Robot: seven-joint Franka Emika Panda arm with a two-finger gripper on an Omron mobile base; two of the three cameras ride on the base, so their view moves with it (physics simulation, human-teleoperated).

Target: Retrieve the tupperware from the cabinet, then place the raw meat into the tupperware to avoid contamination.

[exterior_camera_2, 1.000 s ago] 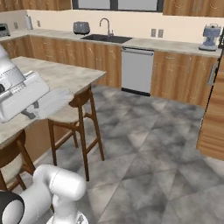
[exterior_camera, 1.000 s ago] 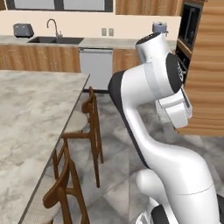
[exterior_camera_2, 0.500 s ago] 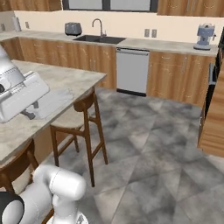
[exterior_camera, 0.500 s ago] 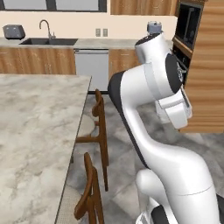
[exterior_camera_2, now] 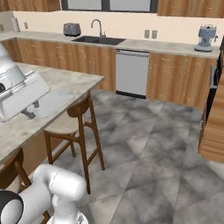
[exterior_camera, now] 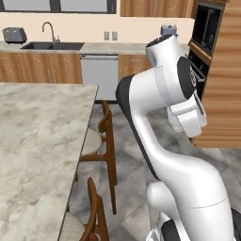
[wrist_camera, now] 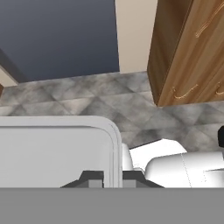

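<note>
Driven forward, base carries folded arm, pincer (wrist_camera: 113,178) shut on tupperware (wrist_camera: 57,151).

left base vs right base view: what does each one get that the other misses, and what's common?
Left base alone: the wall oven set in tall wood panelling, and a broad stretch of the marble island top.
Right base alone: the open grey floor past the stools.
Shared: the sink faucet, toaster, dishwasher, coffee machine, wooden stools and the white arm.
</note>
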